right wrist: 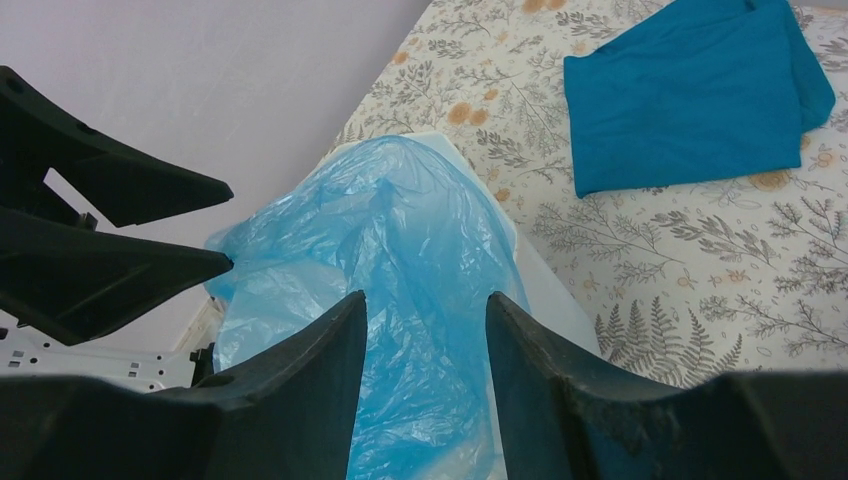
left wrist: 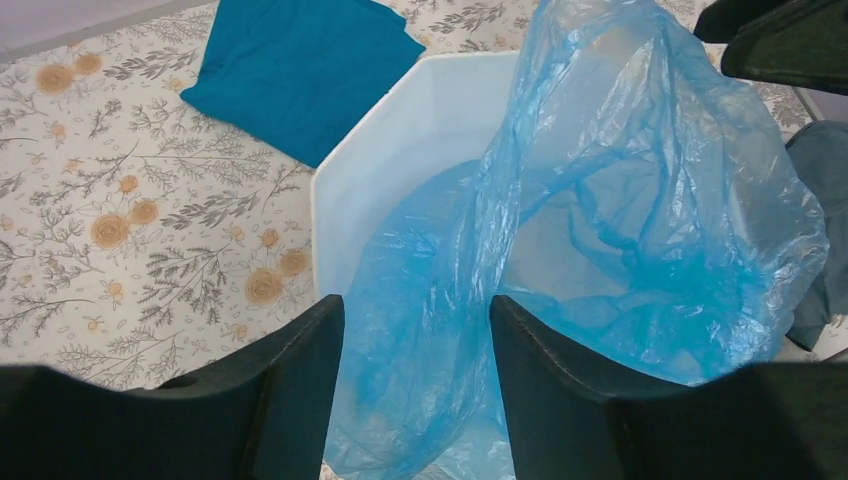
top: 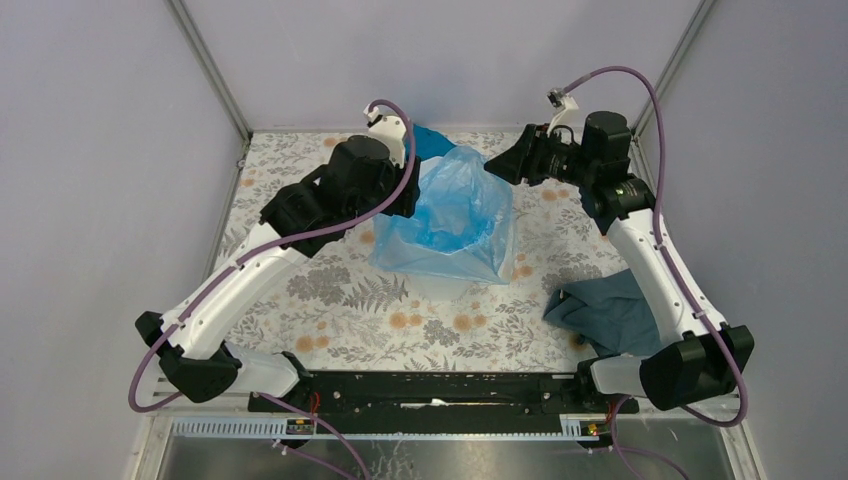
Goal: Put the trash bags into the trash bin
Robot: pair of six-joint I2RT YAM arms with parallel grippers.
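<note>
The light-blue trash bag (top: 447, 212) billows up out of the white trash bin (top: 448, 289) at the table's middle, partly inside it and draped over its rim. My left gripper (top: 408, 196) is open at the bag's left side. In the left wrist view the film (left wrist: 600, 200) hangs between the spread fingers (left wrist: 300, 380) over the bin's wall (left wrist: 400, 130). My right gripper (top: 497, 166) is open at the bag's upper right. In the right wrist view the bag (right wrist: 400, 240) lies between its fingers (right wrist: 560, 370), with the bin's rim (right wrist: 548, 292) beside it.
A teal-blue folded cloth (top: 432, 140) lies behind the bin, also in the left wrist view (left wrist: 300, 70) and the right wrist view (right wrist: 690, 95). A grey-blue cloth (top: 610, 312) lies at the front right under the right arm. Frame posts stand at the back corners.
</note>
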